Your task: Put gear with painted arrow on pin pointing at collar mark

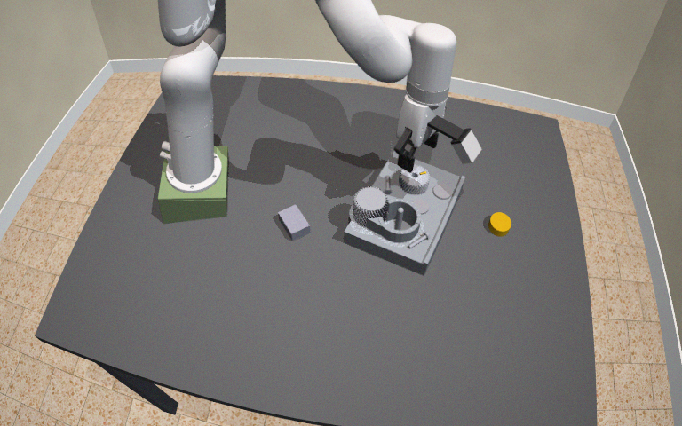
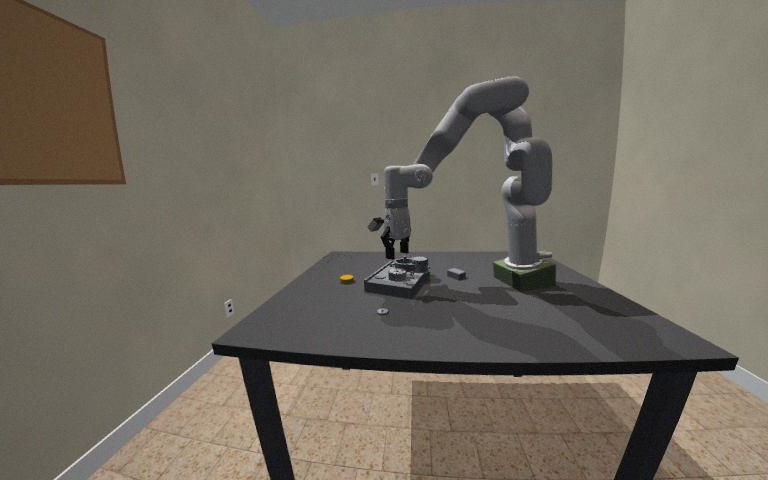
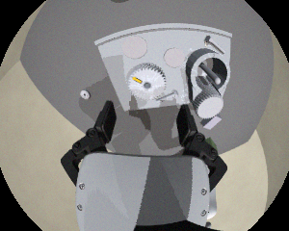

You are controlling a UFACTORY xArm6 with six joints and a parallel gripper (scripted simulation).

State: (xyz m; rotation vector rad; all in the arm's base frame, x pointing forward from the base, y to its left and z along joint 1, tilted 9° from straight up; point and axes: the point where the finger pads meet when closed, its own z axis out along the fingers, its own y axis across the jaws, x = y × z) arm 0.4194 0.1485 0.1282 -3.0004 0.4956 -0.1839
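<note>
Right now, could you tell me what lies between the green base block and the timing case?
A small grey block lies on the table between the green base and the timing case, seen in the top view.

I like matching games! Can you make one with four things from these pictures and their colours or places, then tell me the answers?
Things:
1. round puck
2. arm's base block
3. gear with the arrow
4. gripper

Descriptions:
A. green
B. open, holding nothing
C. yellow
D. lying on the timing case, below the gripper

Pairs: 1-C, 2-A, 3-D, 4-B
</note>
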